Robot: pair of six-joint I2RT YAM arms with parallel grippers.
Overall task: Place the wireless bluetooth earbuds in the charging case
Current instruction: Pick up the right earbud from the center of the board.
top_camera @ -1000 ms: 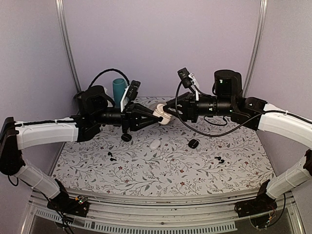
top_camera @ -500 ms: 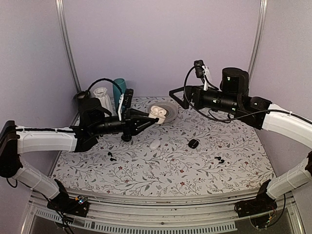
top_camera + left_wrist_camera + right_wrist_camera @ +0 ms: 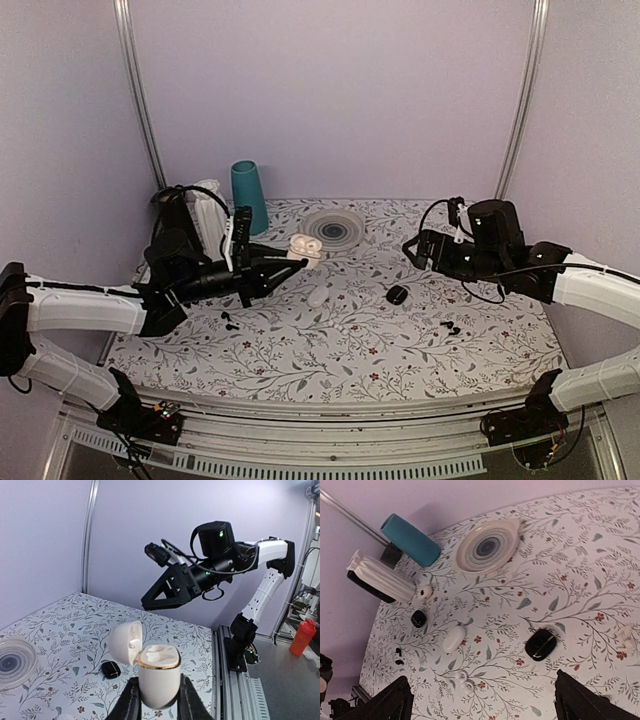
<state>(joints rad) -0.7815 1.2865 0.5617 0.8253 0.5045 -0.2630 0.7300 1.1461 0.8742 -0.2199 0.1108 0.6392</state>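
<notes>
The charging case (image 3: 159, 672) is a glossy white clamshell with a gold rim, held upright in the air with its lid (image 3: 125, 642) swung open. My left gripper (image 3: 160, 702) is shut on its lower body. From above, the case (image 3: 305, 247) hangs over the table's left-centre. Its inside looks white, and I cannot tell what sits in it. Two tiny white earbuds (image 3: 464, 681) lie on the cloth, seen between the wide-spread fingers of my right gripper (image 3: 481, 690). That gripper (image 3: 415, 250) is open and empty, well to the right of the case.
On the floral cloth lie a black case (image 3: 397, 294), a white oval pebble (image 3: 319, 296), a second black case (image 3: 418, 618) and small black earbuds (image 3: 452, 327). A ringed plate (image 3: 333, 228), a teal cup (image 3: 247, 195) and a white ribbed vase (image 3: 380, 580) stand at the back.
My right gripper opened, left the case and drew back to the right and lower. My left arm came down and towards the near left, still holding the open case.
</notes>
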